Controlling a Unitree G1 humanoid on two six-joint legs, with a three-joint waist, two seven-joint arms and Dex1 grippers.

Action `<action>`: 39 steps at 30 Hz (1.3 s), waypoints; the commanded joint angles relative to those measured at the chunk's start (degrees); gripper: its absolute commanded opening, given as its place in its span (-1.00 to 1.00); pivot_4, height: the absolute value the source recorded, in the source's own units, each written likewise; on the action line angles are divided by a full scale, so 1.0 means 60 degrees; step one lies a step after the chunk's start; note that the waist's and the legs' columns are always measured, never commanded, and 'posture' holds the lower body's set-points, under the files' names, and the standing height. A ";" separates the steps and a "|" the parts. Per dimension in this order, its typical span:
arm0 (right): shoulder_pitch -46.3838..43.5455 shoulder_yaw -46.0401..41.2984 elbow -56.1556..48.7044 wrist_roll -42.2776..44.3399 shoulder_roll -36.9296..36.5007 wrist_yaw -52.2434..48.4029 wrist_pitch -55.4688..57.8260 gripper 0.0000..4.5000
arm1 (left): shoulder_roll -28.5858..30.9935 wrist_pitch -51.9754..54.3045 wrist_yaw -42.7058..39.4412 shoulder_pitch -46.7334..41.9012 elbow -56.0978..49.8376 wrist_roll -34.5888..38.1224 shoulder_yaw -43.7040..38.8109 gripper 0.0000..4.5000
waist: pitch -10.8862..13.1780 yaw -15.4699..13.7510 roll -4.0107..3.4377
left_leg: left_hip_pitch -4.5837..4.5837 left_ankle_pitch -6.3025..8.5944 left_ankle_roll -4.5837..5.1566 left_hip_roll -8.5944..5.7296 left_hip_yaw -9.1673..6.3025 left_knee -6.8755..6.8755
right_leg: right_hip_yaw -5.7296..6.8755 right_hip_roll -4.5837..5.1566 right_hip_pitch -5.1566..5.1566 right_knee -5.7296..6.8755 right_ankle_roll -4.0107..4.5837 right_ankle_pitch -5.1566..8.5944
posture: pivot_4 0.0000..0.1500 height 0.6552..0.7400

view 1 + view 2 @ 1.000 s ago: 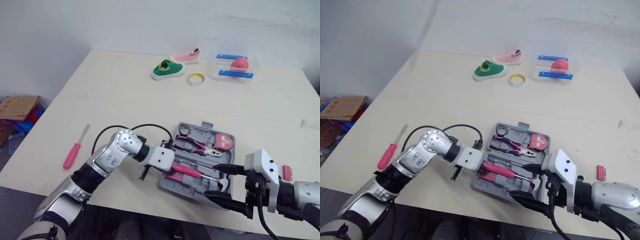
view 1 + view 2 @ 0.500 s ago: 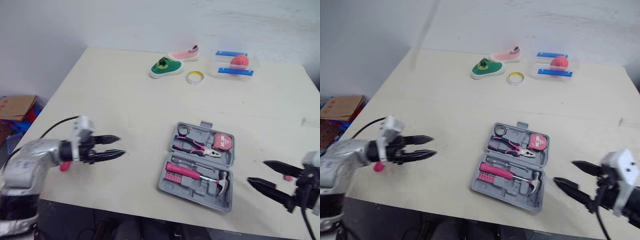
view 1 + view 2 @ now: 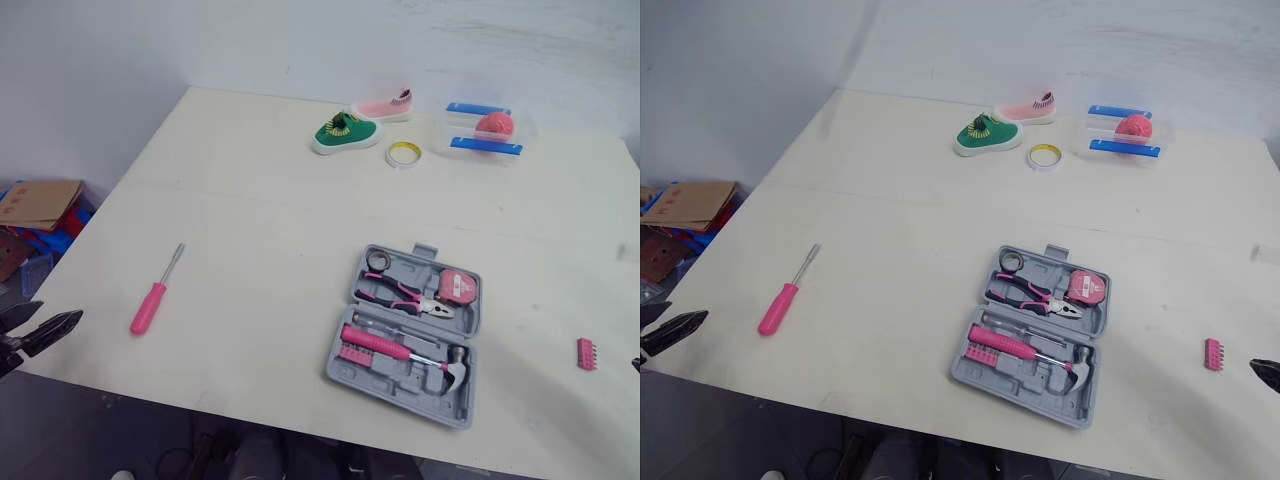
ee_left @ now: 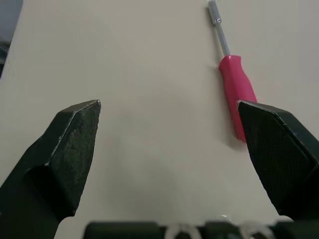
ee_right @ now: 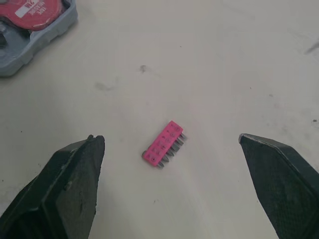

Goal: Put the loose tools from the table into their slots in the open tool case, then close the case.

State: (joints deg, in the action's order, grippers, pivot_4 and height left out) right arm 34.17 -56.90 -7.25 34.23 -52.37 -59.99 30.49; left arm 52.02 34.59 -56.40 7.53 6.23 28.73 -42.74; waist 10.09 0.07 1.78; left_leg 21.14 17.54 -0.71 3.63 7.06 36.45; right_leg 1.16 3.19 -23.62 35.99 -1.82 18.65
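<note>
The grey tool case (image 3: 372, 367) lies open near the table's front edge, with pliers (image 3: 398, 295), a tape measure (image 3: 455, 288) and a pink-handled hammer (image 3: 400, 350) in it. A pink screwdriver (image 3: 153, 297) lies loose on the table's left side. A pink strip of bits (image 3: 586, 354) lies loose to the right of the case. My left gripper (image 3: 55, 315) hangs open off the table's left front corner, short of the screwdriver (image 4: 234, 84). In its wrist view my right gripper (image 5: 169, 139) is open and empty, above the bit strip (image 5: 163, 144).
At the table's back stand a green shoe (image 3: 344, 131), a pink shoe (image 3: 380, 106), a yellow tape roll (image 3: 404, 154) and a clear box (image 3: 487, 130) with a red thing in it. A cardboard box (image 3: 40, 203) lies on the floor to the left.
My left gripper has come away from the hammer in the case, drawn back to the table's left front corner and opened. My right arm has pulled back to the right.
</note>
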 commanded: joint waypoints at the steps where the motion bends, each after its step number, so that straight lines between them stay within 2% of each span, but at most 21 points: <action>1: -0.0214 -0.0052 -0.1774 0.0673 0.0640 0.0713 0.0542 1.00 | 0.0240 0.0417 -0.0616 -0.0375 -0.1652 0.0708 0.1098 0.97 | 0.0001 0.0003 -0.0021 | 0.0002 -0.0018 -0.0011 0.0001 0.0003 -0.0017 | 0.0014 0.0009 -0.0002 0.0004 -0.0002 -0.0001 | 1.00 0.77; 3: -0.0326 -0.0021 -0.2353 0.0744 0.1010 0.1215 0.0803 1.00 | 0.0321 0.0583 -0.0802 -0.0532 -0.2224 0.0884 0.1585 0.97 | -0.0006 0.0027 -0.0037 | 0.0003 -0.0036 -0.0011 -0.0003 0.0014 -0.0046 | 0.0015 0.0016 -0.0004 0.0003 -0.0016 -0.0009 | 1.00 0.77; 5: -0.0413 0.0070 -0.3347 0.0995 0.1776 0.2289 0.1252 1.00 | 0.0445 0.1310 -0.0796 -0.1563 -0.3393 0.1615 0.2595 0.97 | -0.0006 0.0018 -0.0037 | -0.0003 -0.0038 -0.0017 -0.0003 0.0014 -0.0068 | 0.0028 0.0012 -0.0006 0.0006 -0.0136 -0.0074 | 1.00 0.77; 8: -0.0495 0.0233 -0.4316 0.1256 0.2686 0.3590 0.1856 1.00 | 0.0484 0.1879 -0.1096 -0.3129 -0.4372 0.2344 0.3911 0.97 | -0.0005 -0.0014 -0.0039 | 0.0019 -0.0042 -0.0032 -0.0001 -0.0009 -0.0067 | 0.0057 0.0003 -0.0008 0.0005 -0.0144 -0.0068 | 1.00 0.77; 11: -0.0976 0.0811 -0.4671 0.1189 0.3339 0.4998 0.2381 1.00 | 0.0016 0.2171 -0.1159 -0.4797 -0.4564 0.2861 0.4944 0.97 | -0.0017 0.0083 -0.0073 | 0.0009 -0.0094 -0.0038 -0.0008 0.0018 -0.0062 | 0.0035 -0.0007 -0.0001 0.0007 -0.0155 -0.0070 | 1.00 0.77; 14: -0.1362 0.1792 -0.4700 0.0512 0.3794 0.6049 0.2472 1.00 | -0.0642 0.2131 -0.1362 -0.6215 -0.4575 0.2944 0.6066 0.97 | -0.0016 0.0245 -0.0071 | 0.0002 -0.0112 -0.0042 -0.0002 0.0032 -0.0039 | 0.0003 -0.0050 0.0008 0.0005 -0.0201 -0.0094 | 1.00 0.77; 16: -0.1444 0.1953 -0.4660 0.0410 0.3856 0.6264 0.2444 1.00 | -0.0751 0.2102 -0.1400 -0.6461 -0.4563 0.2885 0.6305 0.97 | -0.0011 0.0307 -0.0090 | -0.0002 -0.0122 -0.0039 -0.0003 0.0042 -0.0035 | -0.0030 -0.0071 0.0008 0.0011 -0.0217 -0.0104 | 1.00 0.77; 20: -0.2098 0.2265 -0.3770 0.0017 0.4193 0.7039 0.2195 1.00 | -0.1740 0.2084 -0.1683 -0.7694 -0.4611 0.3252 0.7243 0.97 | -0.0003 0.0278 -0.0079 | -0.0019 -0.0152 -0.0071 0.0013 0.0043 -0.0020 | -0.0069 -0.0124 0.0004 0.0044 -0.0219 -0.0107 | 1.00 0.77; 23: -0.2417 0.2337 -0.3250 -0.0306 0.4228 0.7346 0.2044 1.00 | -0.1937 0.1733 -0.1853 -0.7867 -0.4605 0.2801 0.7699 0.97 | -0.0004 0.0282 -0.0081 | -0.0023 -0.0162 -0.0060 0.0005 0.0056 0.0004 | -0.0086 -0.0121 0.0005 0.0073 -0.0223 -0.0114 | 1.00 0.77; 29: -0.2413 0.2534 -0.2491 -0.0558 0.4262 0.7607 0.2244 1.00 | -0.2441 0.1647 -0.1560 -0.8176 -0.4384 0.2719 0.7972 0.97 | -0.0005 0.0270 -0.0083 | -0.0036 -0.0176 -0.0069 0.0011 0.0058 0.0006 | -0.0098 -0.0128 0.0000 0.0108 -0.0221 -0.0113 | 1.00 0.77; 36: -0.2399 0.2832 -0.2295 -0.0702 0.4465 0.7537 0.1876 1.00 | -0.2576 0.1525 -0.1513 -0.8227 -0.4257 0.2486 0.8056 0.97 | -0.0004 0.0287 -0.0082 | -0.0040 -0.0179 -0.0066 0.0010 0.0062 0.0016 | -0.0103 -0.0125 -0.0001 0.0126 -0.0223 -0.0114 | 1.00 0.77; 37: -0.2427 0.2833 -0.2283 -0.0637 0.4527 0.7578 0.1942 0.78 | -0.2608 0.1579 -0.1476 -0.8303 -0.4265 0.2502 0.8074 1.00 | -0.0004 0.0286 -0.0082 | -0.0042 -0.0179 -0.0066 0.0010 0.0062 0.0016 | -0.0103 -0.0125 0.0000 0.0129 -0.0223 -0.0114 | 1.00 0.77; 39: -0.2453 0.2846 -0.2302 -0.0584 0.4615 0.7643 0.2013 0.47 | -0.2645 0.1662 -0.1432 -0.8405 -0.4283 0.2534 0.8081 1.00 | -0.0004 0.0274 -0.0081 | -0.0046 -0.0182 -0.0066 0.0009 0.0061 0.0017 | -0.0102 -0.0123 0.0001 0.0133 -0.0223 -0.0114 | 1.00 0.77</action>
State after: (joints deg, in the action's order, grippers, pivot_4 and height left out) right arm 18.99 -39.63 -21.01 30.74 -24.95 -14.89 42.55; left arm 36.29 44.62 -65.35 -41.50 -19.16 43.86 6.04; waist 10.07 1.71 1.29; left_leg 20.87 16.44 -1.11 3.69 7.42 36.57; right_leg 0.55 2.45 -23.61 36.78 -3.16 17.97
